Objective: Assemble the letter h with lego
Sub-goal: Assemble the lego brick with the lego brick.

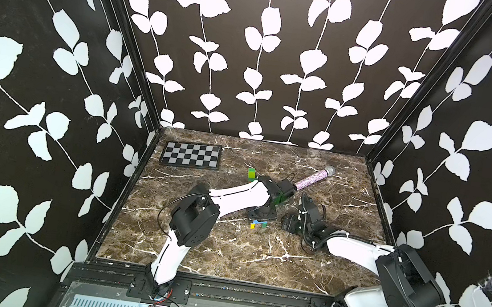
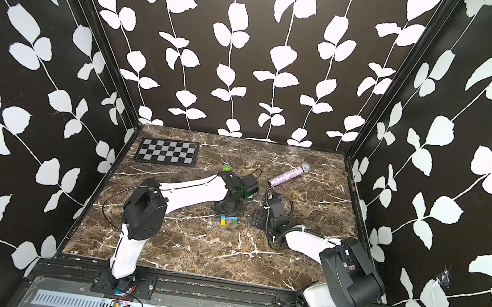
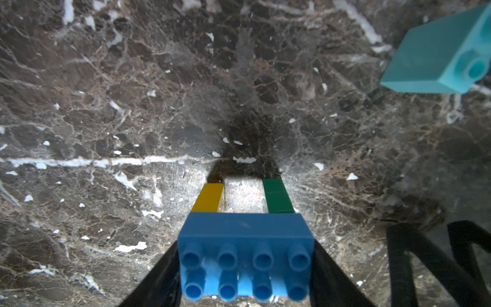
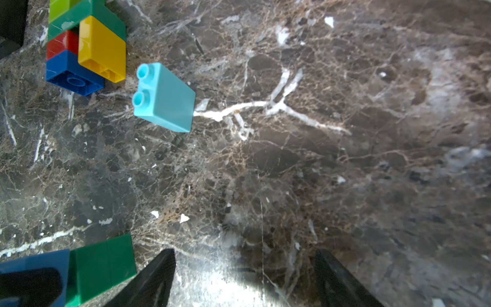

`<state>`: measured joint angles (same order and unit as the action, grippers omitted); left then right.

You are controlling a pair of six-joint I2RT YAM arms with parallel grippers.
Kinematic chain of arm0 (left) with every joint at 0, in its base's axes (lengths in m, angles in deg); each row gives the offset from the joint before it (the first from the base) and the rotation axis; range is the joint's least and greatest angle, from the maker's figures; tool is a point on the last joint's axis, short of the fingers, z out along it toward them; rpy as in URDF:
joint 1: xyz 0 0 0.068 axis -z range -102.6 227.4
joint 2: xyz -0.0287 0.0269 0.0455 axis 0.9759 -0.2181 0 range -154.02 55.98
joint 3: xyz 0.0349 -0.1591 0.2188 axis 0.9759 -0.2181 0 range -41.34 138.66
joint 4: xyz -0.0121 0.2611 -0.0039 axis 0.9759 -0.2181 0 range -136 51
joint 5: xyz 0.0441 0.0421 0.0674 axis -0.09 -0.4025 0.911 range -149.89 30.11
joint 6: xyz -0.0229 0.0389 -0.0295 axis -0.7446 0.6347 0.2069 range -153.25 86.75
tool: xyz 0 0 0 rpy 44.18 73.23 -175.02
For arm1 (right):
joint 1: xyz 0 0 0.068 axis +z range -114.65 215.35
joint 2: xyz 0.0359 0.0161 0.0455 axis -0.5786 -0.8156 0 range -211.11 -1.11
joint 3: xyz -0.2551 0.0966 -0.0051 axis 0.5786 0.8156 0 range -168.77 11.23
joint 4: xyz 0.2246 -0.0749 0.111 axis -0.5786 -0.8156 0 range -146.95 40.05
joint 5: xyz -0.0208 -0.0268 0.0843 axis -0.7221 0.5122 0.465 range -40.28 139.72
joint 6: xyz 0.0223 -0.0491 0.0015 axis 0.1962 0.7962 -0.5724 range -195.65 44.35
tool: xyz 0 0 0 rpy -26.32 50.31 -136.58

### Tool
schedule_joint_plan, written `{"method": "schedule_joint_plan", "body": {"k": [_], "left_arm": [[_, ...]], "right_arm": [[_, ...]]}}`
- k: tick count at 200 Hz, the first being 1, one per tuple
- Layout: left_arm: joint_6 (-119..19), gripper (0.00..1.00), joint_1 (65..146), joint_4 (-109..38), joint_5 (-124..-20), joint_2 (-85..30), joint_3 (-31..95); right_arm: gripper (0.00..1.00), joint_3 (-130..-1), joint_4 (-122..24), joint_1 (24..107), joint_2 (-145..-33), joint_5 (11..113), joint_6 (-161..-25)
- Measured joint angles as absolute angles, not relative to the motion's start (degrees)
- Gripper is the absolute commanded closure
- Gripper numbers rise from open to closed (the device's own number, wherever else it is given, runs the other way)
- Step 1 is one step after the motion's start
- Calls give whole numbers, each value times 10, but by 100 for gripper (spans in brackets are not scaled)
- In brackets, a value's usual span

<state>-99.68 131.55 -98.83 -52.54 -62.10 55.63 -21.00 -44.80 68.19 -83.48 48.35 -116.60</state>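
My left gripper is shut on a blue eight-stud lego brick. That brick bridges a yellow leg and a dark green leg that reach down to the marble. In both top views this small arch shows just in front of the left gripper. A light blue brick lies loose on its side. Beside it is a joined cluster of lime, green, red, blue and yellow bricks. My right gripper hangs open over bare marble, right of the arch.
A chequered board lies at the back left of the marble table. A glittery purple microphone lies at the back right, beyond the right gripper. The brick cluster shows partly behind the left wrist. Patterned walls enclose three sides.
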Motion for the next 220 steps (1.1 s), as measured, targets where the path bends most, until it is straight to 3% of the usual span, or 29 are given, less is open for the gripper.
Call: {"method": "schedule_joint_plan", "body": {"k": [220], "left_arm": [[-996, 95, 1309, -963, -528, -621, 546]], "right_arm": [[18, -215, -447, 682, -837, 487, -1166]]}}
